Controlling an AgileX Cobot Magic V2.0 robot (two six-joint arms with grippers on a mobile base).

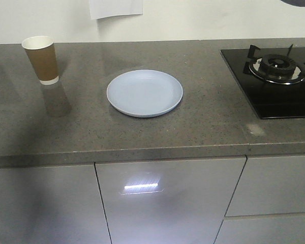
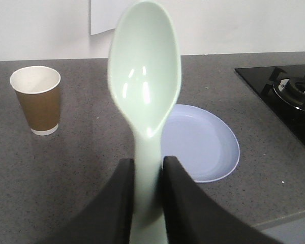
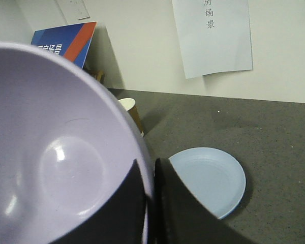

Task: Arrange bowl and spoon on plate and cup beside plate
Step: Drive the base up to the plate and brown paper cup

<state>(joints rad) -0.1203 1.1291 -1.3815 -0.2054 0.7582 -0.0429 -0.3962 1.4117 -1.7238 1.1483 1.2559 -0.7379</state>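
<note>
on the tabletop (image 1: 208, 127): plate (image 1: 144, 93), flat, near the middle, nothing on it. cup (image 1: 41, 59), upright, open end up, at the left rear, well apart from the plate. hob (image 1: 274, 76) at the right, no part of the job.

held clear of the tabletop:
- spoon (image 2: 145, 76), head up and hollow toward the wrist camera, handle pinched in the left gripper (image 2: 147, 170), jaws clenched on it from both sides. the plate shows beyond and below.
- bowl (image 3: 51, 152), empty, its wall clamped at the rim by the right gripper (image 3: 150, 175), one finger inside and one outside.

neither arm shows in the front view.

status, as judged: both pieces lifted, none delivered. outstanding: bowl onto plate; spoon onto plate; cup brought in next to plate, since it stands too far off to count as beside. no placement is complete, so this is early in the job.
</note>
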